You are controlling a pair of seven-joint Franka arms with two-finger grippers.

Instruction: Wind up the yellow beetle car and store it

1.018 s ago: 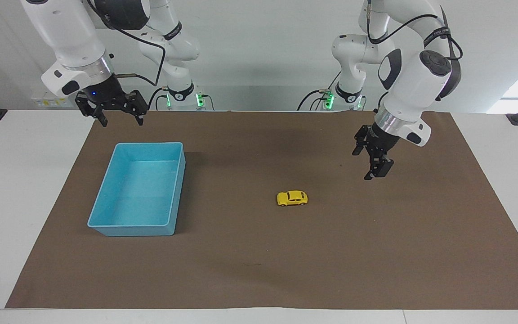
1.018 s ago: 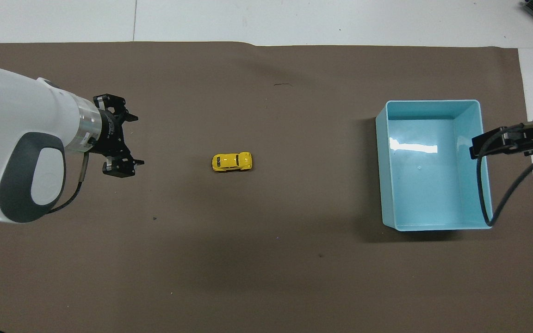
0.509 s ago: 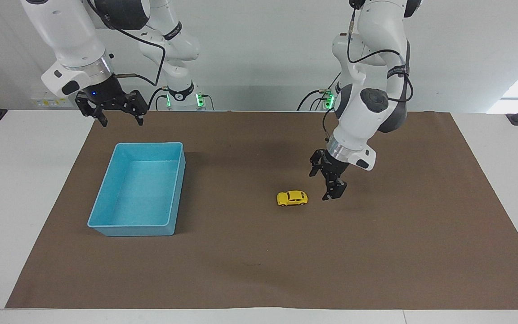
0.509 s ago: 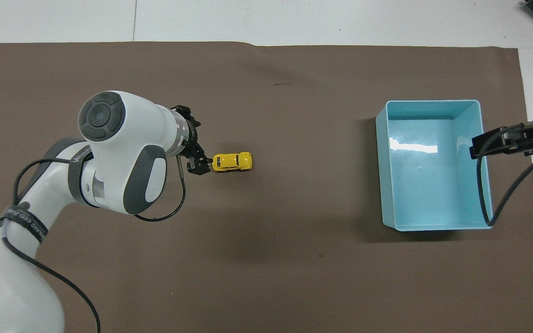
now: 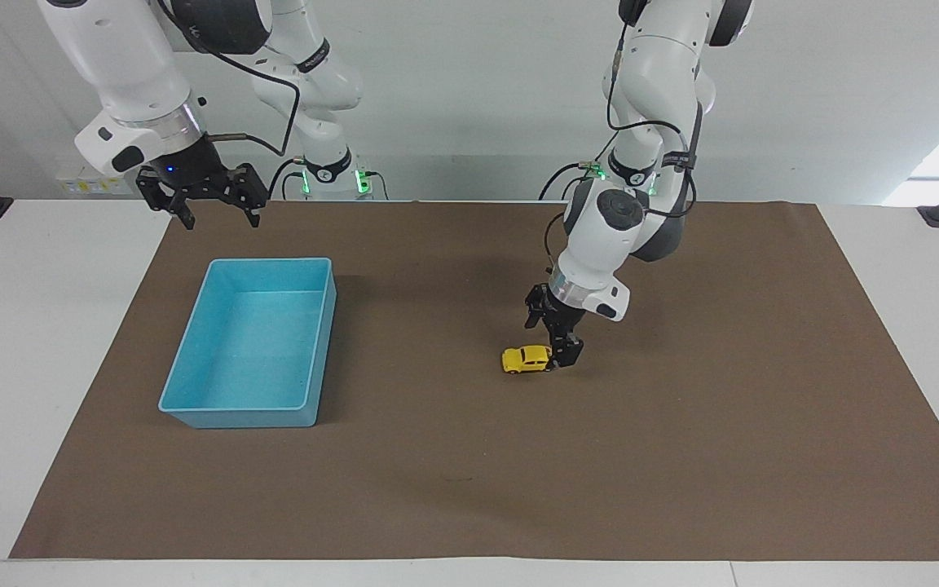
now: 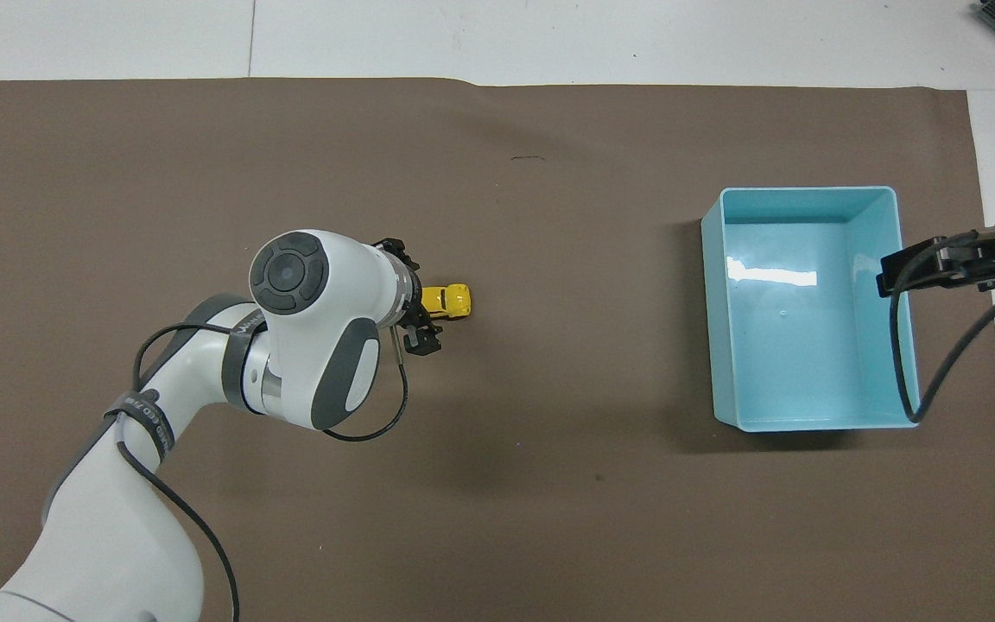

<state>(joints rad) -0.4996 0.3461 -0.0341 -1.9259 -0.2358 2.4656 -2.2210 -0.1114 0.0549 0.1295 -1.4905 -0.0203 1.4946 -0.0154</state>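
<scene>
the yellow beetle car [image 5: 528,359] stands on its wheels on the brown mat [image 5: 469,489], near the middle of the surface [image 5: 46,342], well apart from the light blue bin [image 5: 251,346], which lies toward the right arm's end.

the left gripper [image 5: 557,352] is low over the end of the car that points toward the left arm's end of the surface. in the facing view one black finger overlaps the car's rear corner but is still a little above it, while the other finger sits higher and nearer to the robots; the jaws stand open, and the car rests on the mat, not lifted. the facing view shows almost the whole car body.

the overhead view shows only the part of the car [image 6: 448,299] toward the bin; the left arm's wrist housing covers the rest. there the left gripper [image 6: 418,321] shows as black fingers spread on either side of the car's hidden end.

the right gripper [image 5: 211,204] hangs high in the air above the bin, about midway along its length, jaws open and holding nothing; this arm waits. the overhead view shows only a dark part of it [image 6: 938,263] over the bin's rim, with a cable looping down, and the jaws are not readable there.
</scene>
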